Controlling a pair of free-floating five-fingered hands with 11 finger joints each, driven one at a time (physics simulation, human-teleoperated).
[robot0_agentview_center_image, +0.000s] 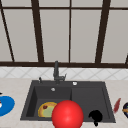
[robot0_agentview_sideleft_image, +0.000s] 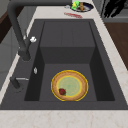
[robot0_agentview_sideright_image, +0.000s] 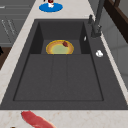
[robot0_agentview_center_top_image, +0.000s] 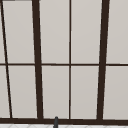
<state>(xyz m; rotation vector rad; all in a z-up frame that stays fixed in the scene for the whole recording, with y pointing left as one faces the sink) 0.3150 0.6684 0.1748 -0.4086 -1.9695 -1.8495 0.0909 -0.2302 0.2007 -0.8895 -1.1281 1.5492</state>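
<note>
My right hand (robot0_agentview_center_image: 95, 116) hovers in front of the sink's right drainboard, just off the counter's front edge, and holds nothing. In the left side view the same hand (robot0_agentview_sideleft_image: 113, 7) shows at the far end with its fingers spread fairly straight. A yellow plate (robot0_agentview_center_image: 46, 110) with a green centre lies in the basin, a small dark red piece (robot0_agentview_sideleft_image: 62, 91) on it. A large red round shape close to the front camera hides part of the plate.
The dark faucet (robot0_agentview_center_image: 56, 72) rises behind the sink. A blue plate (robot0_agentview_center_image: 5, 105) sits on the left counter. On the right counter lie a red strip (robot0_agentview_center_image: 116, 105) and a dark plate (robot0_agentview_sideleft_image: 81, 6) with food. A window fills the wall above.
</note>
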